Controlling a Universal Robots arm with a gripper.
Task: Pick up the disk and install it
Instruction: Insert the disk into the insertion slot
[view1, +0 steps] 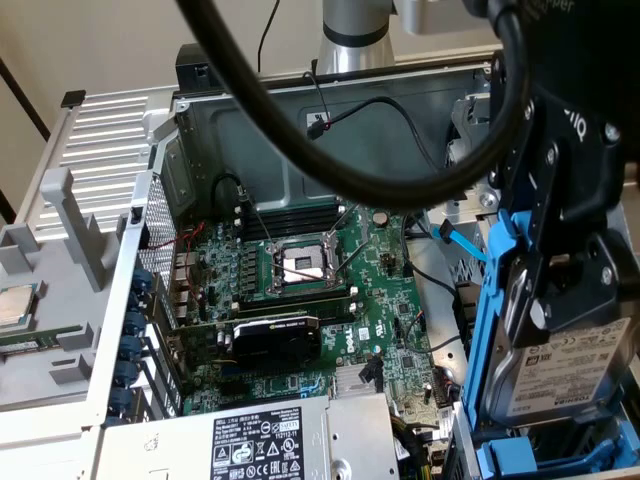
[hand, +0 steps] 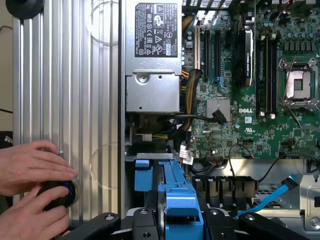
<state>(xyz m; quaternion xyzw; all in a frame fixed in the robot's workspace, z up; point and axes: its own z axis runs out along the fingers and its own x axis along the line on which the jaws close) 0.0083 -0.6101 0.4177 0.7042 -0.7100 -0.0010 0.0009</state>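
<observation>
Looping black cable (view1: 300, 130) is hanging closest to the lens; behind it the end effector (view1: 575, 290) is gripping the disk (view1: 570, 375) upright, jaws partly spread around its blue rails. A blue data cable (view1: 462, 245) just beside it is risking a snag on lowering. Wrist view is adding a person's hands (hand: 30, 170) near the end effector; exterior view is giving the disk's label.

My gripper (view1: 570, 295) hangs at the exterior view's right, pointing down, fingers (hand: 102, 224) closed on opposite sides of the disk (view1: 575, 365), gripping it.
</observation>
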